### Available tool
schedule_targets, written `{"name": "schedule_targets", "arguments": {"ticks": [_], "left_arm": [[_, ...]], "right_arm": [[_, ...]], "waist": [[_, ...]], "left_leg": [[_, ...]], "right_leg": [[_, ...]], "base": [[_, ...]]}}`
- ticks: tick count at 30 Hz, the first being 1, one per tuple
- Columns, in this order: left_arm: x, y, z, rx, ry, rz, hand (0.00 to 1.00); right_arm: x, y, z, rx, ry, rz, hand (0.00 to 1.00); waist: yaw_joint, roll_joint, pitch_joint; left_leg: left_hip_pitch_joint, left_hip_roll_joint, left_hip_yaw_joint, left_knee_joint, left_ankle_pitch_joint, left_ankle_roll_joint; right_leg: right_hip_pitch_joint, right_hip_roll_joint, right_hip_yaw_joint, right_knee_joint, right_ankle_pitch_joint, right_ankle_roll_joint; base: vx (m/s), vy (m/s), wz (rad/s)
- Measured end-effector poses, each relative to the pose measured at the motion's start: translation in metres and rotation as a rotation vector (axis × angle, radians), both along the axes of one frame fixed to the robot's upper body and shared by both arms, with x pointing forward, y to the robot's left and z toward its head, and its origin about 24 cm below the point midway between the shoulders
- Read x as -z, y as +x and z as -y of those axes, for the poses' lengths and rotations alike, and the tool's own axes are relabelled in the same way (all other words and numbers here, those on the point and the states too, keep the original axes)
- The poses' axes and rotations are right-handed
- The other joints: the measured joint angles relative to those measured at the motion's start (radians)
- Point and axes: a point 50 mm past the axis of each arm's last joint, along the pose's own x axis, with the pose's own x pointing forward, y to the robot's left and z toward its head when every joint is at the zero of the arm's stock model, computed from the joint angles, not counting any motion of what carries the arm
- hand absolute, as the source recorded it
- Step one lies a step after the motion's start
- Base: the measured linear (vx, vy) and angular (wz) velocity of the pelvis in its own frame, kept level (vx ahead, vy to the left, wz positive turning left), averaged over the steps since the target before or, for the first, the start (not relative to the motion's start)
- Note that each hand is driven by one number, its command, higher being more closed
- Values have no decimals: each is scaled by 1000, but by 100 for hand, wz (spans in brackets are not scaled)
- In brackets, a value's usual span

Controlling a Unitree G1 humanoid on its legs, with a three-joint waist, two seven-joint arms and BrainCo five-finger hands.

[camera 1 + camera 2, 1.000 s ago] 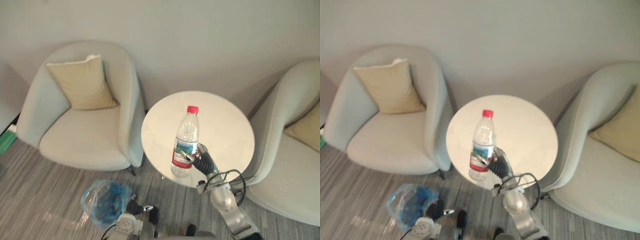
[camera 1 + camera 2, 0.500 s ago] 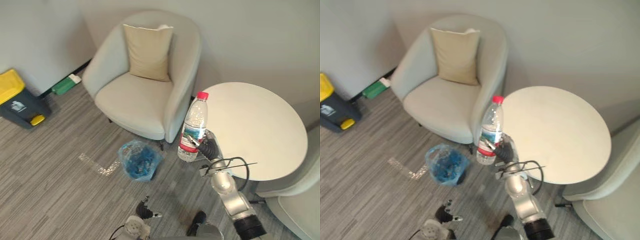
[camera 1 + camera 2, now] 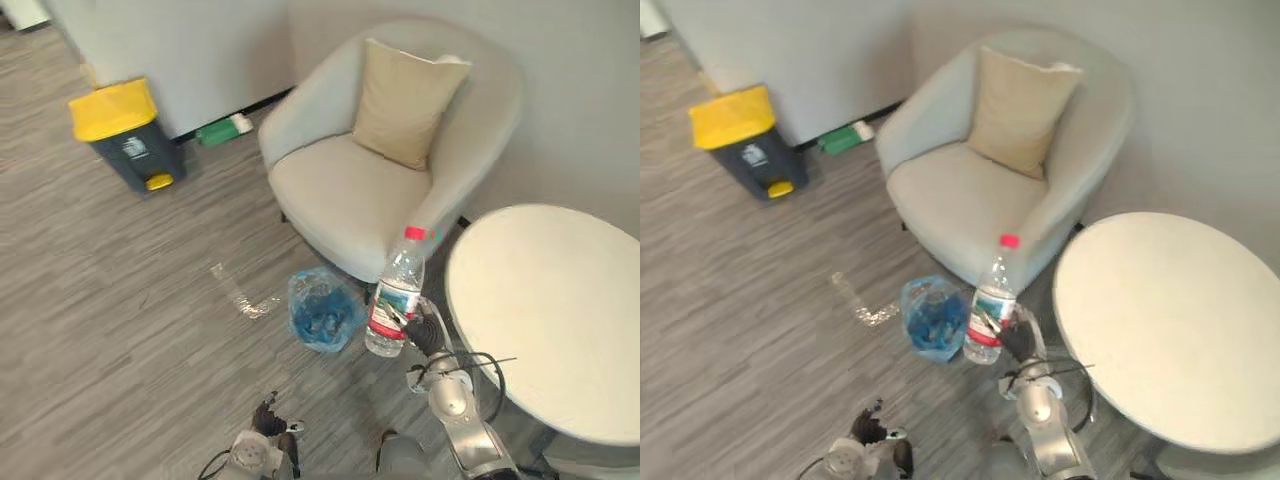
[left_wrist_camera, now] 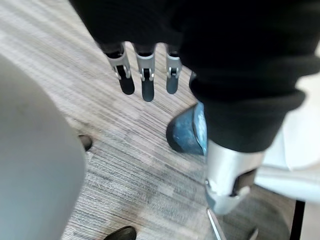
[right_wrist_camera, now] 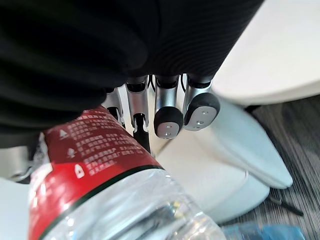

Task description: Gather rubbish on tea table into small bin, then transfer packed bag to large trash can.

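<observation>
My right hand is shut on the lower part of a clear plastic bottle with a red cap and a red-and-white label, and holds it upright. The bottle hangs over the floor just off the left edge of the round white tea table, a little to the right of the small bin lined with a blue bag. In the right wrist view my fingers curl past the bottle's red label. My left hand hangs low with straight fingers over the carpet, the small bin beyond it.
A large dark trash can with a yellow lid stands by the wall at the far left. A pale armchair with a beige cushion stands behind the small bin. A green object lies by the wall and a clear scrap lies on the carpet.
The view has swung left, bringing the large trash can in. My right hand has carried the bottle off the table top to beside the small bin.
</observation>
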Motion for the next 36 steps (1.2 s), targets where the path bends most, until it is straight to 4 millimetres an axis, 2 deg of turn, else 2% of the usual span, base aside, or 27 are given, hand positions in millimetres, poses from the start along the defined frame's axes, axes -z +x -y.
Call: {"name": "schedule_targets", "arguments": {"ticks": [1,2,3,4,5,6,7,9,10,11,15,18,21,27,29,31,32,34,36], "left_arm": [[1,-2,-3,-2,7,-7,0],[1,-2,-6,-4,15,-9,0],[1,-1,-7,-24,9,-5,0],[0,0,-5,-45,-5,1,0],[0,0,-5,-53,-10,2,0],[0,0,-6,-80,-17,4,0],[0,0,-6,-88,-21,2,0],[-1,0,-6,-88,-24,8,0],[-1,-1,-5,-88,-26,6,0],[0,-3,-5,-88,-26,3,0],[-2,1,-15,-75,1,15,0],[-1,-2,-16,-64,10,5,0],[0,-4,-17,-66,14,-3,0],[1,-7,-18,-67,17,-11,0],[-2,-2,-18,-69,14,9,0],[-8,10,-20,-79,10,55,0],[-13,20,-23,-105,12,93,0],[-22,35,-27,-153,1,159,0],[-34,54,-30,-187,-18,233,0]], "right_arm": [[0,-2,0,8,11,5,100],[-4,-3,0,9,19,19,100],[-8,-4,3,8,24,42,100],[-10,-3,4,14,25,49,100],[-10,-3,4,16,27,50,100],[-8,-4,4,19,26,42,100],[-8,-4,4,19,26,42,100],[-11,-2,6,28,23,55,100],[-9,-2,7,33,18,50,100],[-7,-2,7,34,16,41,100],[0,-5,2,30,33,1,100],[0,-5,0,27,35,1,100],[2,-5,-3,25,49,-8,100],[25,-8,-7,10,31,-110,100],[22,2,-5,8,-31,-89,100],[5,20,-3,-8,-100,-7,100],[-8,34,-3,-14,-128,57,100],[-32,58,-1,-22,-183,157,100],[-50,77,1,-11,-236,223,100]], "waist": [[2,7,-8],[2,-16,-20],[7,3,-21],[21,26,-20],[25,35,-22],[32,31,-12],[34,34,-14],[38,36,-14],[43,46,-19],[46,49,-18],[49,-3,-18],[50,-8,-21],[51,-11,-25],[53,-11,-26],[53,-5,-7],[52,3,48],[52,4,77],[51,15,121],[60,15,166]], "left_leg": [[-21,10,0,48,-16,-11],[-42,8,19,98,-35,-15],[-71,31,51,180,-81,-20],[-105,62,86,268,-91,-23],[-120,79,109,315,-90,-23],[-150,96,138,393,-81,-19],[-148,91,146,383,-110,-20],[-153,65,139,256,-107,-13],[-145,52,126,130,-32,0],[-141,53,114,105,35,-26],[-77,13,146,28,50,-3],[-5,-10,147,-77,90,4],[30,-11,145,-140,118,-3],[48,13,143,-189,145,-13],[-35,21,140,-109,143,-11],[-138,24,133,14,127,14],[-228,23,124,107,106,27],[-358,27,116,229,38,16],[-479,24,115,335,10,6]], "right_leg": [[32,44,24,-63,-20,-16],[54,58,17,-109,-27,-33],[78,66,18,-135,-45,-26],[103,89,23,-162,-40,-33],[119,95,25,-178,-33,-32],[155,95,34,-198,-30,-37],[167,89,41,-206,-28,-39],[165,73,68,-211,-28,-38],[163,76,83,-209,-28,-34],[162,85,96,-206,-35,-23],[166,44,121,-201,-40,-13],[183,28,121,-199,-37,-8],[188,35,121,-199,-33,-4],[162,62,121,-162,-28,-6],[72,65,118,-57,-30,-6],[-25,61,106,63,-40,-4],[-106,50,92,149,-67,-7],[-227,42,76,264,-136,-16],[-316,24,65,327,-217,-9]], "base": [[35,-74,78],[6,-91,58],[38,-56,22],[55,-49,-4],[101,-22,-16],[94,-42,-17],[99,-25,-23],[85,39,-42],[112,89,-52],[150,98,-51],[137,50,-13],[88,17,6],[57,-37,2],[-4,-64,-2],[-95,-26,2],[-171,-15,14],[-246,-14,22],[-284,2,22],[-284,30,12]]}}
